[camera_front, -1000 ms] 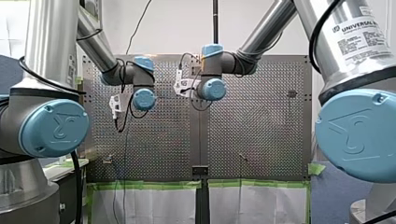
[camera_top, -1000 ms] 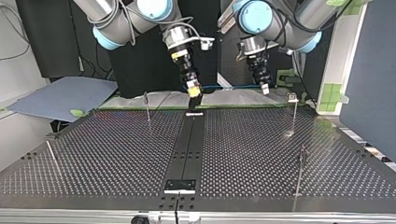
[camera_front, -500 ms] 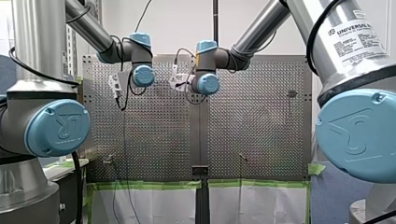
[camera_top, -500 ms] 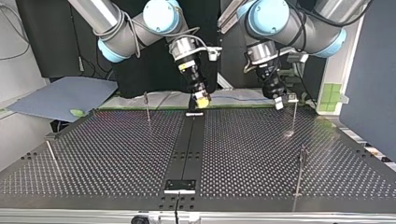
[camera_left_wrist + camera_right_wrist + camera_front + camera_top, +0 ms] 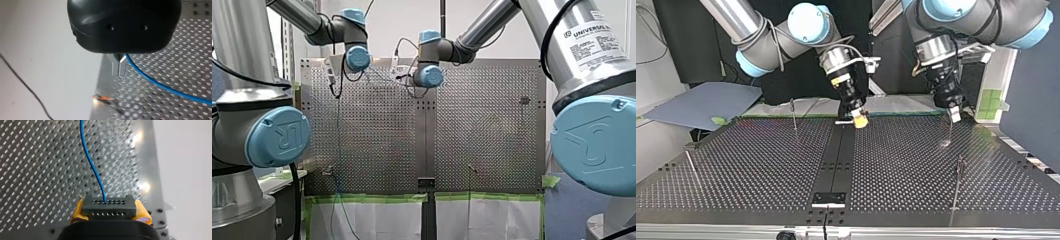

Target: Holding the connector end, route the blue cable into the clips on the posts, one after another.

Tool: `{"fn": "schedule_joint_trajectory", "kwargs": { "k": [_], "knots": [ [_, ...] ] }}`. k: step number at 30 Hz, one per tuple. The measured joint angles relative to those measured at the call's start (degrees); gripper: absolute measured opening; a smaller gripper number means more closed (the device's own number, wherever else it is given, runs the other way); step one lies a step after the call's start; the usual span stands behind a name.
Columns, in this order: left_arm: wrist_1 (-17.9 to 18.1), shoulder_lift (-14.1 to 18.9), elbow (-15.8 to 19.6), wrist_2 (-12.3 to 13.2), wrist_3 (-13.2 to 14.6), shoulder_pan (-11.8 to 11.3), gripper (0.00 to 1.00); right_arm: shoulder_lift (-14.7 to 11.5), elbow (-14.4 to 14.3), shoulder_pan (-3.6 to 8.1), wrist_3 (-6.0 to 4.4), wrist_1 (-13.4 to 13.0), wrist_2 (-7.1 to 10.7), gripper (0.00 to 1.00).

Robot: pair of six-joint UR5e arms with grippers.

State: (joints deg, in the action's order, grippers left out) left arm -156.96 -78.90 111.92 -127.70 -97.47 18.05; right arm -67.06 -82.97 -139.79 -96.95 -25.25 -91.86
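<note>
Two arms reach over the perforated table [image 5: 761,165], both grippers high near its far edge in the top view. The right gripper [image 5: 859,119], with yellow pads, is clamped tight on the connector [image 5: 110,206], a dark grey block with rows of small holes, and the pads press its two sides. The blue cable [image 5: 93,170] leaves the block's front face and runs ahead over the table holes, out of that view. In the top view this gripper hangs tilted above the far end of the black strip [image 5: 836,160] down the table's middle; it does not touch the table. The left gripper [image 5: 954,115], black with metal fingers [image 5: 123,68], has them closed together and the cable pinched there; the cable comes out beside the fingertips and sweeps away across the table. In the top view it sits right over the top of a thin post [image 5: 950,132] at the view's right, with the clip hidden behind the fingertips and contact unclear. In the front view a thin blue line spans between the two wrists. A second post [image 5: 793,114] stands near the far edge at the top view's left, a left-edge post [image 5: 688,164] well apart from it, and a front post [image 5: 959,182] at the right. An orange blur [image 5: 102,98] lies ahead of the left gripper, too smeared to name.
</note>
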Motion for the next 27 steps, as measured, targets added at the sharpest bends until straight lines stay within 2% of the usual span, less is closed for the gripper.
{"fn": "schedule_joint_trajectory", "kwargs": {
  "k": [5,9,16,22,27],
  "knots": [
    [-2.62,1.17,-2.21,1.19,-0.06,-0.79,0.00,0.04,2.62,-0.66,-0.14,1.60,0.91,0.00],
    [-4.84,0.23,-3.77,2.27,-0.12,-1.57,0.00,0.08,5.16,-1.20,-0.45,2.86,1.09,0.00],
    [-6.03,-0.65,-5.03,3.88,-0.19,-3.29,0.00,0.25,8.82,-2.05,-1.47,3.55,1.35,0.00],
    [-6.37,-0.68,-5.13,6.55,-0.05,-6.13,0.00,1.05,10.52,-2.51,-1.87,4.40,1.47,0.00],
    [-6.68,-0.82,-5.16,9.24,0.13,-8.85,0.00,3.31,12.88,-2.64,-1.89,6.61,1.39,0.00]
  ]
}}
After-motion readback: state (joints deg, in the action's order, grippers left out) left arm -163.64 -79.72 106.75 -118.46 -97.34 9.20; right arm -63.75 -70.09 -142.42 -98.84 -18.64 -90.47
